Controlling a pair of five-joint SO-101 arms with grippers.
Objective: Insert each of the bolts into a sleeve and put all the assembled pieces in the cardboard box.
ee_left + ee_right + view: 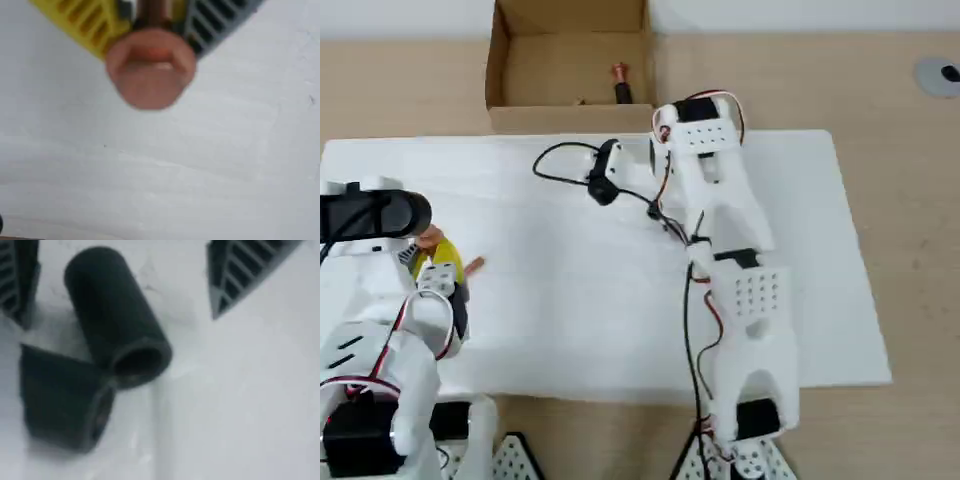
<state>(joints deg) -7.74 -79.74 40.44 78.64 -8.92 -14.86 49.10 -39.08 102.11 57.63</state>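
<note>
The cardboard box (500,70) stood at the far edge of the worktop (910,220); one finished piece (620,85), a copper bolt in a dark sleeve, already lay inside it; the remaining work sat on the white mat (570,300) on the near side of the box. The right claw (604,175) hung just short of the box's front wall, its jaws spread wide on either side of a black sleeve (117,325); the sleeve lay on its side on the mat, ungripped, and a second dark piece (65,400), probably another sleeve, touched it. The left claw (152,25) was well away from the box, diagonally across the mat, and was closed on a copper bolt (150,67) by the shank, with the head towards its wrist camera; I judged it was held so in order to be fed into a sleeve once the other arm had one steady.
</note>
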